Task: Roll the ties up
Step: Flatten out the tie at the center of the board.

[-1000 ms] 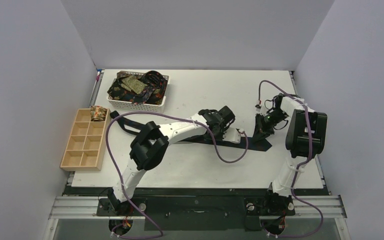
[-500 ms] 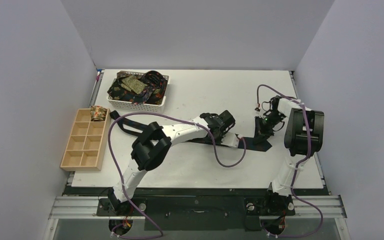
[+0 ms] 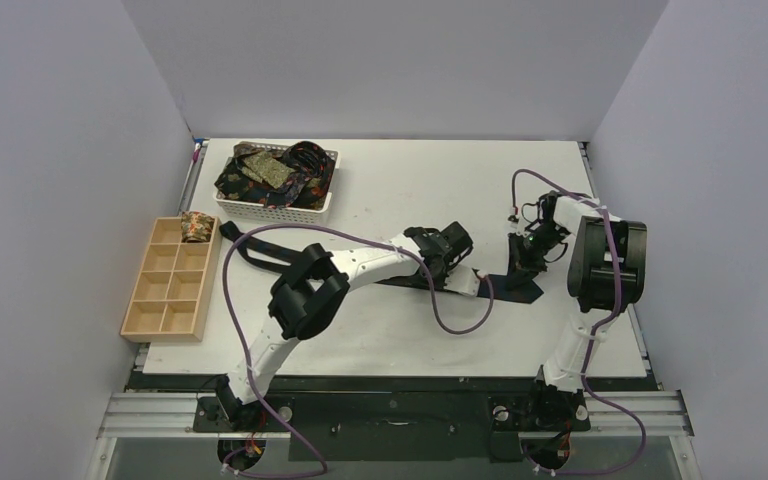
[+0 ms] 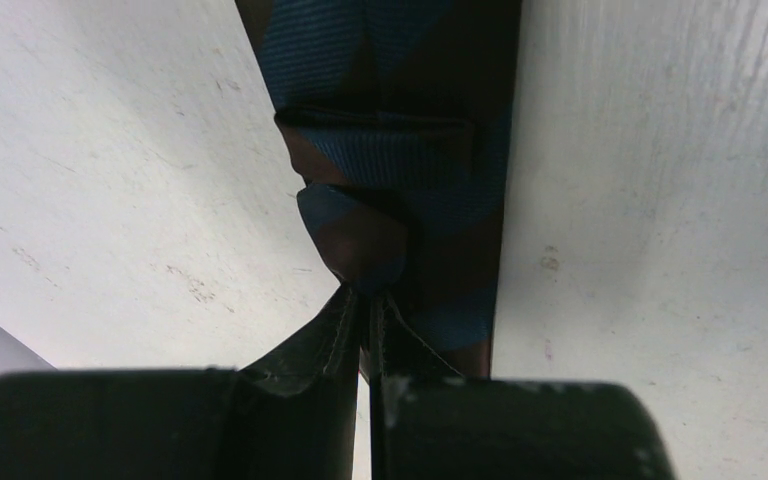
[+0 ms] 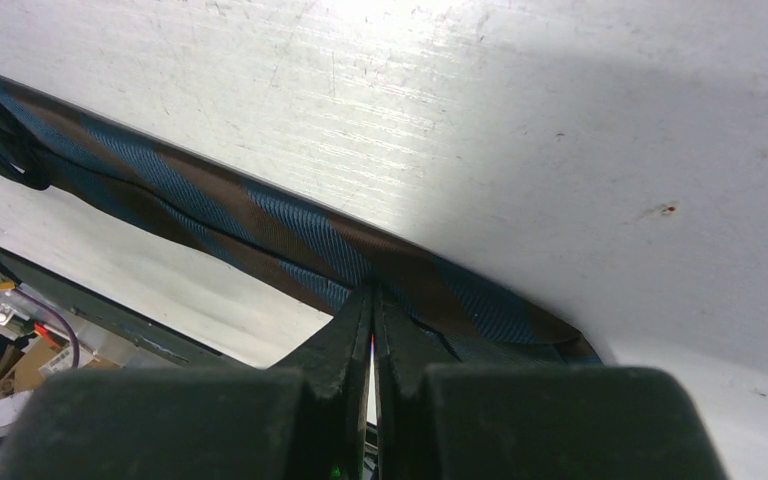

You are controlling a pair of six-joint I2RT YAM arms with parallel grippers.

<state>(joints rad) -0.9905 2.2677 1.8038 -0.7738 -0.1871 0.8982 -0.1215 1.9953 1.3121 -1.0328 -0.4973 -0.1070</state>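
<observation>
A long dark tie with blue stripes (image 3: 516, 290) lies stretched across the table, its narrow end near the tray. My left gripper (image 3: 447, 268) is shut on a small fold of the tie (image 4: 430, 170), and its fingertips (image 4: 348, 318) pinch the fabric against the table. My right gripper (image 3: 522, 262) is shut on the edge of the tie's wide end (image 5: 290, 235) and holds it slightly raised. A small patterned rolled tie (image 3: 196, 226) sits in the tray's far right compartment. Several patterned ties (image 3: 272, 170) are heaped in the basket.
The white lattice basket (image 3: 278, 211) stands at the back left. The pale wooden compartment tray (image 3: 165, 300) lies at the left edge. A purple cable (image 3: 460, 322) from the left arm loops over the table in front of the tie.
The left arm's elbow has shifted slightly right. The right gripper has come down at the wide end. Both grippers stay shut on the tie.
</observation>
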